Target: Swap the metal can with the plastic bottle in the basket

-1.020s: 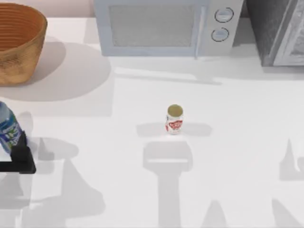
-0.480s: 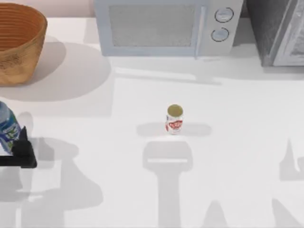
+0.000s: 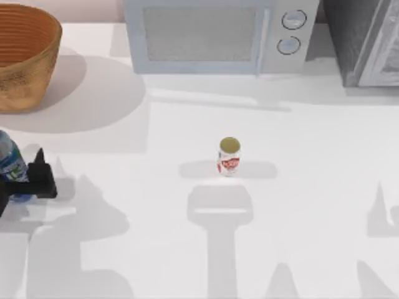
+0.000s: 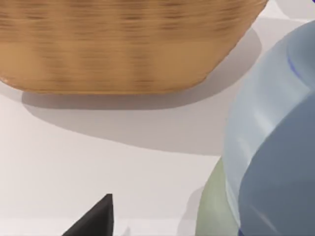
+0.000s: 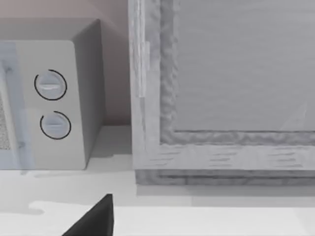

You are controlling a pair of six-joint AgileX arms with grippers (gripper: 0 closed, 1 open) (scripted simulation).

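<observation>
Top view: plastic bottle upright beside left claw.

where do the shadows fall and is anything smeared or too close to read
Top view: the metal can throws shadows to both sides, and the basket shades the table on its right. Left wrist view: the basket weave is smeared sideways and the plastic bottle looms too close.

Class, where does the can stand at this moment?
In the top view the can stands upright near the table's middle, alone, in front of the microwave.
</observation>
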